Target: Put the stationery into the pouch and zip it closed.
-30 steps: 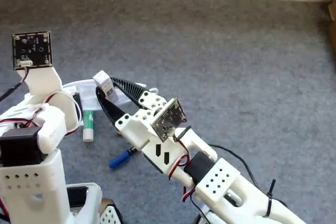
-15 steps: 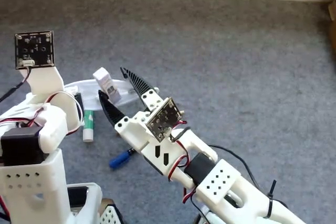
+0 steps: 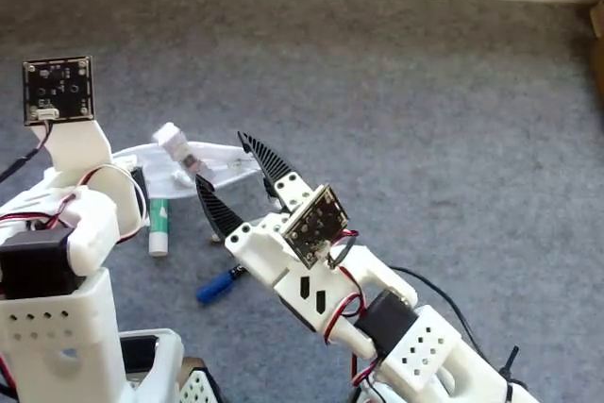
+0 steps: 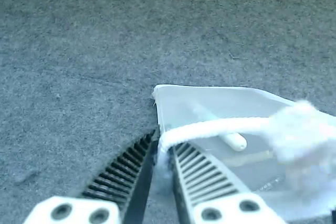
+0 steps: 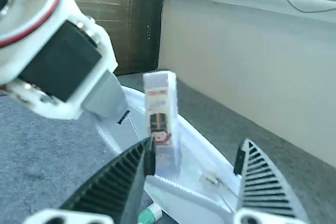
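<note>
Blue pen point(image 3: 219, 283) and glue stick point(image 3: 159, 224) on the carpet point(image 3: 425, 120) nearest the arms, right gripper point(image 3: 221, 158) spread open over the pouch point(image 3: 229, 169), left gripper point(image 4: 158, 141) pinched on the pouch rim, small box point(image 3: 176, 147) tilted over the pouch just beyond the right fingertips.

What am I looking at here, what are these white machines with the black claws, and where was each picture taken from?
These are two small robot arms on a grey carpet. One picture looks down from above; the other two come from a camera on each arm's wrist. The left pincer is shut on the edge of a clear pouch. The right pincer is open, near a small white box standing at the pouch's opening. A green and white stick, perhaps glue, and a blue-capped pen lie on the carpet beside the pouch.
</note>
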